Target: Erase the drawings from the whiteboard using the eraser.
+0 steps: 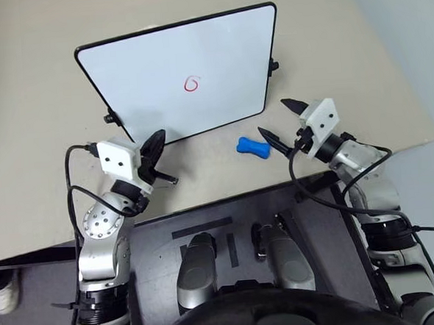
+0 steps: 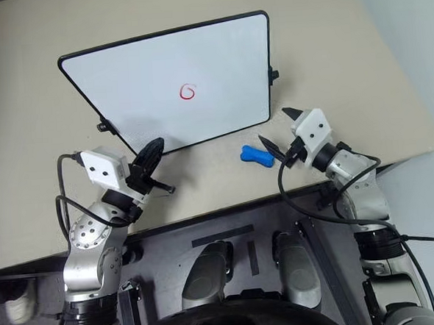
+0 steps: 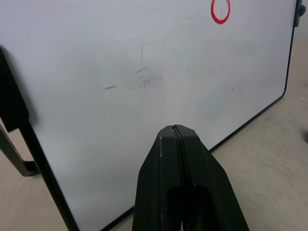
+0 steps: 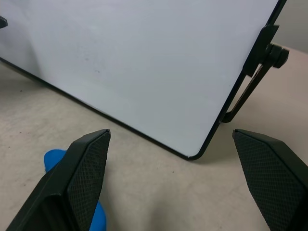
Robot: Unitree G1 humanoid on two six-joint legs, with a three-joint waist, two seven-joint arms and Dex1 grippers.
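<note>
The whiteboard [image 1: 159,55] stands tilted on the beige table, with a small red loop drawing [image 1: 191,84] near its middle. The blue bone-shaped eraser [image 1: 251,146] lies on the table just in front of the board's near right corner. My right gripper [image 1: 274,116] is open and empty, just right of the eraser and level with it. In the right wrist view the eraser [image 4: 54,161] shows partly behind one finger. My left gripper [image 1: 159,139] is shut with nothing in it, pointing at the board's near left edge. The left wrist view shows its closed fingers [image 3: 163,183] before the whiteboard [image 3: 144,72], with the drawing [image 3: 220,10] beyond.
The table's front edge [image 1: 205,201] runs close under both grippers, and its right edge [image 1: 396,70] slants past the right arm. Black knobs [image 1: 273,65] and support legs stick out from the board's sides. Faint old marks [image 3: 144,77] remain on the board.
</note>
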